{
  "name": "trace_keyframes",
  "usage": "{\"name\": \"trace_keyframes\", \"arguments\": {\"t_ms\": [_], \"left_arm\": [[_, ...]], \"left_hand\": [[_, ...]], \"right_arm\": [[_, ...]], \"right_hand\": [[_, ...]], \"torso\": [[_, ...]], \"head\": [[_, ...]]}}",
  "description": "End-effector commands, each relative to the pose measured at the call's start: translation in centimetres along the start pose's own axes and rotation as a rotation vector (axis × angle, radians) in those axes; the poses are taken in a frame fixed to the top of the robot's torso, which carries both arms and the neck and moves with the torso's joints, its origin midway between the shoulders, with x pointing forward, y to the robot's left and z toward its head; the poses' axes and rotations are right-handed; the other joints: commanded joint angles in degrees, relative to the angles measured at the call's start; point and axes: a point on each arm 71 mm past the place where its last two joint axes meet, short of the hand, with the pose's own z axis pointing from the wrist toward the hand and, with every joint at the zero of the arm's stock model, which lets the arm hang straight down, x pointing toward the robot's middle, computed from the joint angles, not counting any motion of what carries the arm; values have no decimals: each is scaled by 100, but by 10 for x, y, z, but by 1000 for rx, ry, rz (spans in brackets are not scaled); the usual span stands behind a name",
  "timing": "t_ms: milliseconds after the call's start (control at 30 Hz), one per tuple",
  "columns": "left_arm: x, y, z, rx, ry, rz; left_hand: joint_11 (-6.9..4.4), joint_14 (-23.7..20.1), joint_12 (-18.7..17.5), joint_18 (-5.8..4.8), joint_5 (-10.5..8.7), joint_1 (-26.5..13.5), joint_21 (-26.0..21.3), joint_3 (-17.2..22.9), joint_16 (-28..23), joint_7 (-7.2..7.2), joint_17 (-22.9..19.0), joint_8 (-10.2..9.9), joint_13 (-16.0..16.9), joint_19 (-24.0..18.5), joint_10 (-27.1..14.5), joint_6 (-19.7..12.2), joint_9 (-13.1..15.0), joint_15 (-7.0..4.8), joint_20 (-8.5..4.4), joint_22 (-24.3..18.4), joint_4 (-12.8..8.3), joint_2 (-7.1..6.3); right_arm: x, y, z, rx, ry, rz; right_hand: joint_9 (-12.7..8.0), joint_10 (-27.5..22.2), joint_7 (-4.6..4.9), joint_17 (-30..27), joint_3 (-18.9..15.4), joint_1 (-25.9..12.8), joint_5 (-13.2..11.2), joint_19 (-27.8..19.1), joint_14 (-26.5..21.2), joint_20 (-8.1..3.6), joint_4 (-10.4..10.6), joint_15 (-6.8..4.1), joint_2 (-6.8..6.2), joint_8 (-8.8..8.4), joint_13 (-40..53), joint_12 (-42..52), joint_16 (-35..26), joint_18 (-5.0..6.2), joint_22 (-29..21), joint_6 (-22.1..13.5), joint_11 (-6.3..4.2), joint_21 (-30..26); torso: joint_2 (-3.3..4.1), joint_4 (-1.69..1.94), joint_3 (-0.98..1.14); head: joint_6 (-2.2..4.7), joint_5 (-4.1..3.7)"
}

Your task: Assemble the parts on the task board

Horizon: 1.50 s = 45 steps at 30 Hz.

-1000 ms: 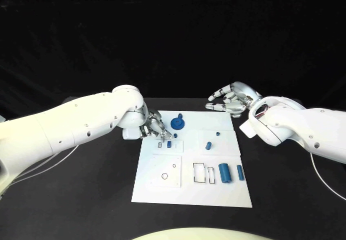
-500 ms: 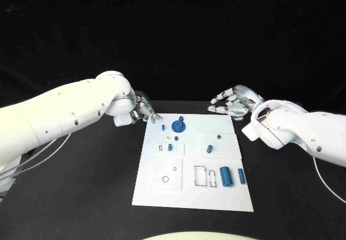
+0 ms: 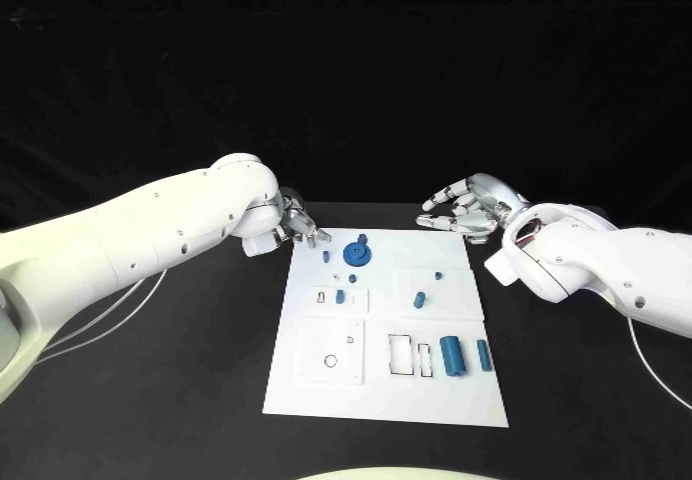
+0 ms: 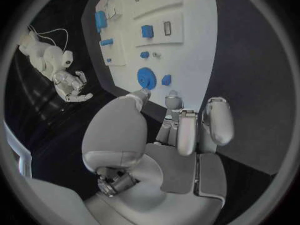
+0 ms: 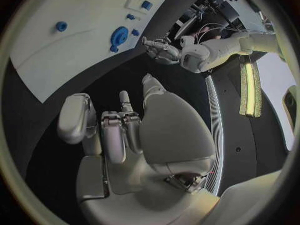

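Observation:
The white task board (image 3: 387,392) lies in the middle of the table. On it are a blue round gear (image 3: 356,253), a short blue peg (image 3: 340,296) on a small raised plate, another peg (image 3: 418,297), and two blue cylinders (image 3: 453,352) at the near right. My left hand (image 3: 297,228) hovers off the board's far left corner, fingers apart, holding nothing. My right hand (image 3: 464,205) hangs beyond the far right corner, also apart and bare. The left wrist view shows my left hand (image 4: 178,130) short of the gear (image 4: 147,78). The right wrist view has my right hand (image 5: 122,130) off the board (image 5: 44,55).
A larger raised plate (image 3: 332,346) with a small ring hole sits at the board's near left, beside two outlined rectangular slots (image 3: 401,350). Black table surrounds the board on all sides. The left arm (image 3: 144,240) spans the table's left side.
My left hand has pulled back from above the small raised plate to off the board's far left corner. The blue peg stays on that plate. My right hand has barely moved.

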Motion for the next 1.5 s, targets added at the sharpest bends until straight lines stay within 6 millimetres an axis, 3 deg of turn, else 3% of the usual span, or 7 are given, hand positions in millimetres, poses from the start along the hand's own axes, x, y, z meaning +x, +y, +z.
{"name": "trace_keyframes", "arguments": {"t_ms": [33, 233, 633, 800, 1100, 1267, 1500], "left_arm": [[0, -2, 4, 26, -8, -8], [6, -1, 12, 13, 10, -2], [13, 2, 21, -11, 40, 5], [15, 3, 22, -15, 58, 15], [18, 2, 21, -11, 69, 22], [18, 1, 21, -8, 63, 16], [16, 1, 21, -1, 34, -1]], "left_hand": [[1, 403, 55, 38, -31, -94, 38, -71, 45, -4, 1019, -39, 28, 52, 68, 74, -35, 23, -4, 40, 4, -20], [-13, 409, 71, 35, -47, -122, 48, -128, 55, -23, 1033, -24, 32, 63, 77, 127, -67, 15, -6, 57, -1, -39], [-43, 413, 87, 35, -46, -129, 55, -169, 62, -61, 1043, 20, 35, 68, 80, 219, -98, -7, -19, 69, -3, -10], [-85, 417, 106, 32, -30, -43, 64, -187, 70, -107, 1054, 130, 41, 75, 90, 361, -103, -44, -46, 87, -14, 20], [-193, 446, 182, 19, 0, 256, 95, -138, 107, -231, 1116, 461, 120, 113, 194, 603, 17, -135, -109, 153, -26, 146], [-258, 449, 199, 16, -2, 500, 101, -5, 111, -302, 1121, 676, 140, 120, 240, 609, 184, -192, -157, 169, -37, 229], [-295, 452, 202, 12, -4, 726, 106, 162, 114, -340, 1126, 821, 142, 130, 262, 542, 326, -227, -190, 188, -57, 293]], "right_arm": [[1, 2, 0, -17, 2, -1], [2, 3, 0, -19, 4, 0], [3, 4, 0, -21, 7, 1], [3, 4, 0, -21, 7, 1], [3, 4, 1, -21, 9, 0], [3, 3, 1, -20, 9, 0], [3, 4, 1, -19, 10, -1]], "right_hand": [[0, 360, -19, 1268, -12, -54, 1, -39, 539, 1, 2, 34, -9, 20, 1265, -22, -20, 78, -5, -29, 23, -32], [0, 360, -19, 1268, -12, -54, 1, -39, 539, 1, 2, 34, -9, 20, 1265, -22, -20, 78, -5, -29, 23, -32], [0, 360, -19, 1268, -12, -54, 1, -39, 539, 1, 2, 34, -9, 20, 1265, -22, -20, 78, -5, -29, 23, -32], [-1, 359, -19, 1271, -11, -56, 8, -39, 540, 1, -1, 33, -1, 22, 1264, -23, -19, 78, -6, -31, 23, -36], [0, 363, -19, 1271, -10, -56, 11, -35, 540, 1, -2, 33, 4, 25, 1268, -19, -19, 76, 0, -30, 23, -28], [0, 363, -19, 1271, -10, -56, 11, -35, 540, 1, -2, 33, 4, 25, 1268, -19, -19, 76, 0, -30, 23, -28], [0, 363, -19, 1271, -10, -56, 11, -35, 540, 1, -2, 33, 4, 25, 1268, -19, -19, 76, 0, -30, 23, -28]], "torso": [[36, -16, 0], [70, -28, 13], [77, -30, 10], [68, -16, 6], [63, -33, 10], [62, -31, 13], [68, -24, 10]], "head": [[22, 0], [51, 3], [28, -19], [12, -31], [5, -17], [5, -16], [8, -21]]}}
